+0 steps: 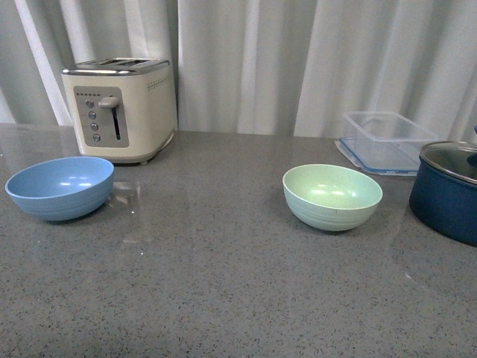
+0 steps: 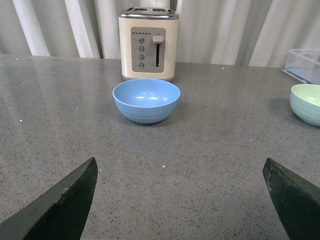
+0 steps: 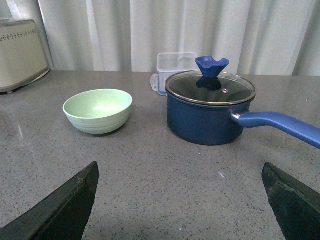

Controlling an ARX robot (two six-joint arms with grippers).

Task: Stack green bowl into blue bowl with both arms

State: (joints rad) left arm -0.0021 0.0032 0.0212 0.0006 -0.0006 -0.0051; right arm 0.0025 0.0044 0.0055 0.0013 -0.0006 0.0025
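Note:
The green bowl (image 1: 332, 196) stands upright and empty on the grey counter, right of centre; it also shows in the right wrist view as the green bowl (image 3: 98, 110) and at the edge of the left wrist view (image 2: 306, 103). The blue bowl (image 1: 60, 186) sits empty at the left, in front of the toaster; the left wrist view has the blue bowl (image 2: 146, 100) straight ahead. My left gripper (image 2: 180, 172) is open, well short of the blue bowl. My right gripper (image 3: 180, 175) is open, short of the green bowl. Neither arm shows in the front view.
A cream toaster (image 1: 119, 108) stands at the back left. A dark navy pot (image 1: 449, 190) with glass lid sits right of the green bowl, its handle (image 3: 280, 125) sticking out. A clear plastic container (image 1: 386, 140) is behind. White curtains close the back.

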